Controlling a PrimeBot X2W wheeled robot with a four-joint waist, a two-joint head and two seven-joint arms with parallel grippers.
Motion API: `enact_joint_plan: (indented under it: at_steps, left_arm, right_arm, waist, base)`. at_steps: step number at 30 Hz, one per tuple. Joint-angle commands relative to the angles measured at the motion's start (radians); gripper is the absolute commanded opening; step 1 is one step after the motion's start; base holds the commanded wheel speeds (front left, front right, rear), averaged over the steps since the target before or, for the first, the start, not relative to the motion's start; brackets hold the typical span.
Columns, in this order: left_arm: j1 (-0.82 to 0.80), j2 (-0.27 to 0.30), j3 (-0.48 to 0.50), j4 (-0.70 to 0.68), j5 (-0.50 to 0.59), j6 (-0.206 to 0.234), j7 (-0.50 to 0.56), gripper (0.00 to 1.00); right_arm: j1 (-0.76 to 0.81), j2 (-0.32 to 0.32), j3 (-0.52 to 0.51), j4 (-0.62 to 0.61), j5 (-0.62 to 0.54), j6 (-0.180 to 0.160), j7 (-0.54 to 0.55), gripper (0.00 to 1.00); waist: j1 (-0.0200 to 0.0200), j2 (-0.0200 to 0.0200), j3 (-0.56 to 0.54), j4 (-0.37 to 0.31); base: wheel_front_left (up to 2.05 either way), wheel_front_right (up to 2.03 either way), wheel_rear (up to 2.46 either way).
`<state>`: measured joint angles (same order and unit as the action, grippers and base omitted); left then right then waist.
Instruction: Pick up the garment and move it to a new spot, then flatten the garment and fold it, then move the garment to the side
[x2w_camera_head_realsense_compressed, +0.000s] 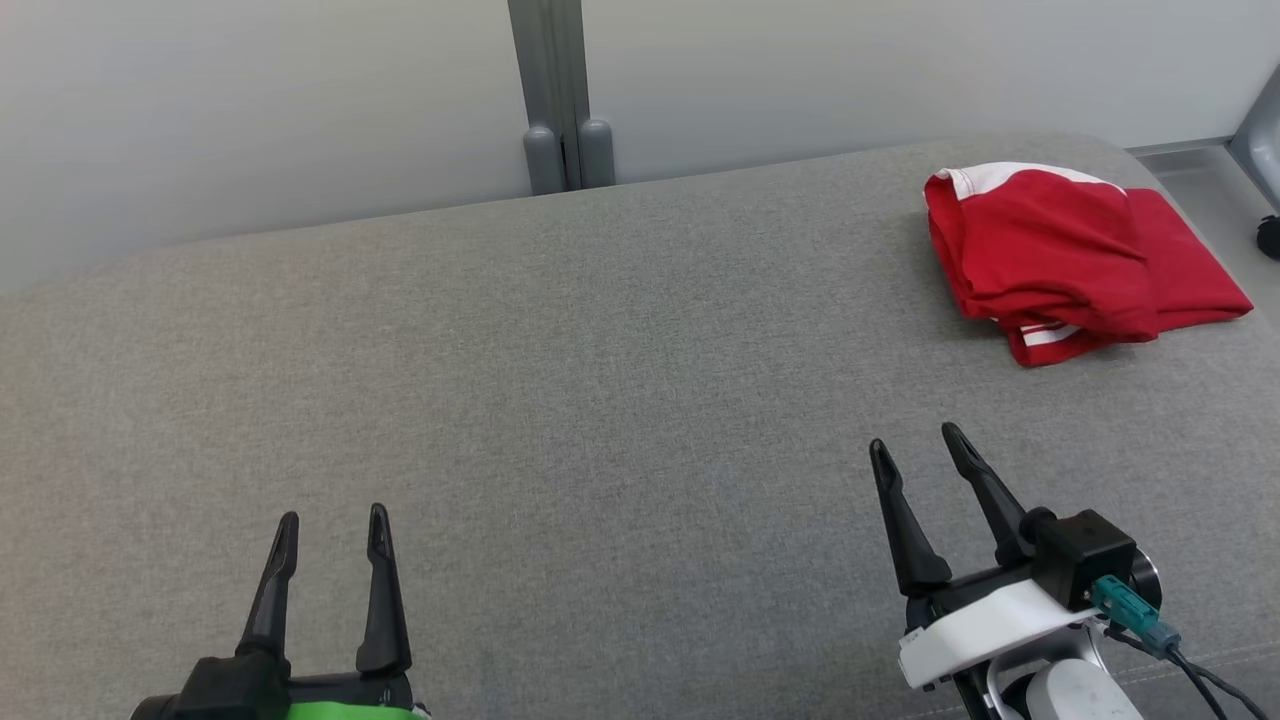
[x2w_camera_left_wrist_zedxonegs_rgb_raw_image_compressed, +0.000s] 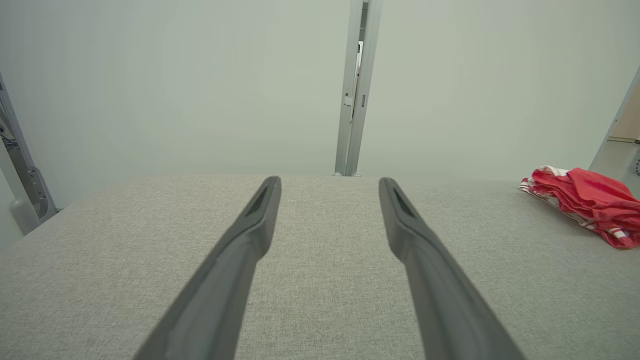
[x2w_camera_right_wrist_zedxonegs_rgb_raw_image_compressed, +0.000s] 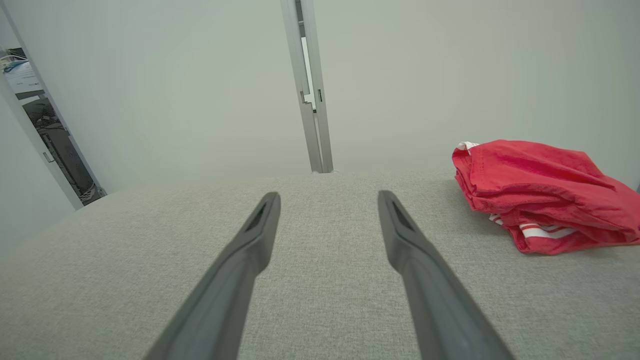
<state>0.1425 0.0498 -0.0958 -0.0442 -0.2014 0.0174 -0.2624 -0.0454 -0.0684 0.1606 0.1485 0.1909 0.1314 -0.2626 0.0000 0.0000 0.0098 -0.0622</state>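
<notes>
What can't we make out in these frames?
Red garment: head view, bunched on itself, so its type and lower layers are hidden by its own folds.
Garment's right end: left wrist view, cut off by the frame edge.
Dark object: head view, right edge cuts it off; unidentifiable.
Clutter at the far left: right wrist view, too small to identify.

Soft, matt red cloth garment (x2w_camera_head_realsense_compressed: 1070, 250) with white trim on a grey counter (x2w_camera_head_realsense_compressed: 600, 400) of coarse woven fabric; left tool (x2w_camera_head_realsense_compressed: 333, 514) and right tool (x2w_camera_head_realsense_compressed: 914, 437) in matt dark plastic.
</notes>
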Motion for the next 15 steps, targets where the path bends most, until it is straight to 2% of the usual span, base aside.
enact_joint_plan:
  at_steps: [1,15]
  left_arm:
    - [0.013,0.002,0.006,0.003,0.001,0.002,-0.003,1.00]
    - [0.022,0.002,0.006,0.020,-0.002,0.007,-0.003,1.00]
  right_arm:
    - [0.009,0.003,-0.002,0.004,0.006,-0.002,-0.003,1.00]
    - [0.011,0.001,-0.008,0.012,0.014,-0.002,-0.003,1.00]
  waist:
    - [0.0000,0.0000,-0.003,0.002]
    - [0.0000,0.0000,-0.023,0.012]
  base:
    - [0.00,0.00,0.00]
    - [0.00,0.00,0.00]
